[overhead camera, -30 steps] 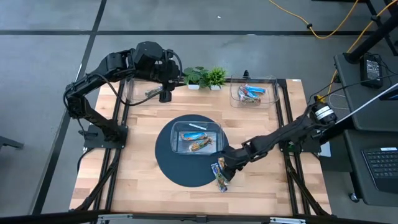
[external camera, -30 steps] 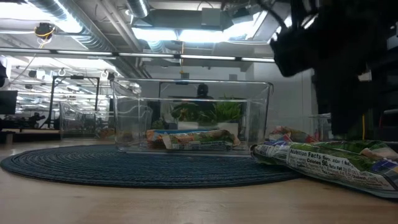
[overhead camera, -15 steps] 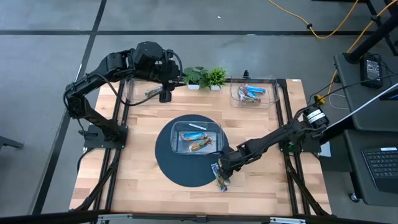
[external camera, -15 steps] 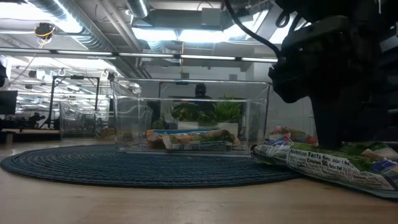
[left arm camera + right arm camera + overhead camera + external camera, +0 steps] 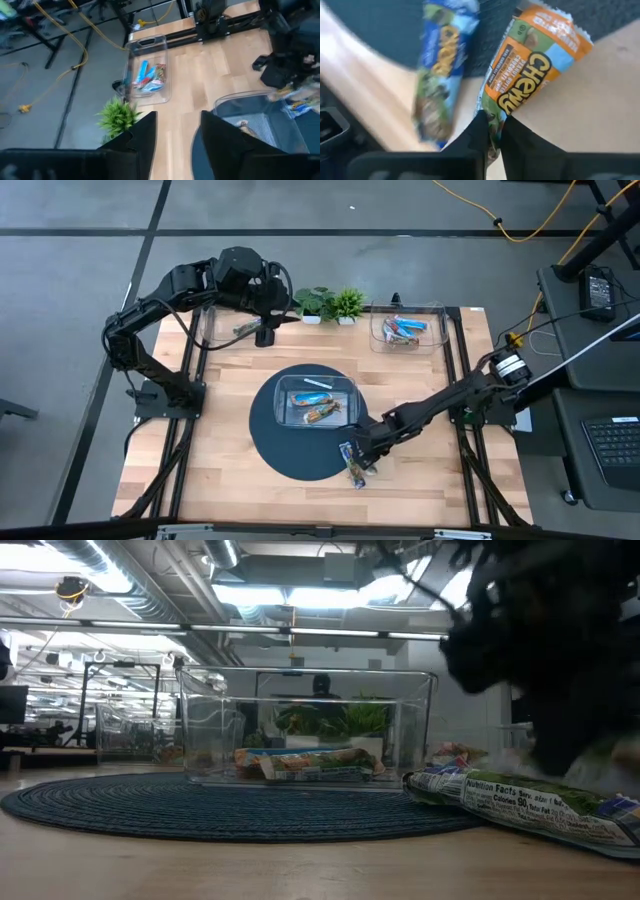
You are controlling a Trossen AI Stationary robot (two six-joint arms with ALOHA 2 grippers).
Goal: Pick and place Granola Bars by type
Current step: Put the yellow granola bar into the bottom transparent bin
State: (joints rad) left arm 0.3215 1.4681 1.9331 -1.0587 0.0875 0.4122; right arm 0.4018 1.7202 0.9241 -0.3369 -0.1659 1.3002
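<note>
Two Granola Bars lie at the near right rim of the round dark mat (image 5: 290, 455): an orange one (image 5: 530, 75) and a blue one (image 5: 440, 75), seen together in the right wrist view. My right gripper (image 5: 366, 450) is down on them, shut on the orange bar. A clear bin (image 5: 317, 402) on the mat holds two bars. My left gripper (image 5: 265, 335) hangs open with nothing between its fingers (image 5: 175, 135), over the far left bin (image 5: 232, 328), where one bar lies. My right gripper pinches the orange bar by its sealed end (image 5: 492, 120) between its two fingers. The fingers come from above, slanting in from the table's right. The bar stretches away from the fingers toward the mat's rim; whether it is clear of the table, I cannot tell.
A clear bin (image 5: 405, 330) at the far right holds blue bars. Two small green plants (image 5: 335, 303) stand at the far edge between the bins. Black rails (image 5: 455, 370) run along both sides of the wooden top.
My right gripper has come down onto the two bars at the mat's near right rim and shut on the orange bar's end. The bars lie about where they were.
</note>
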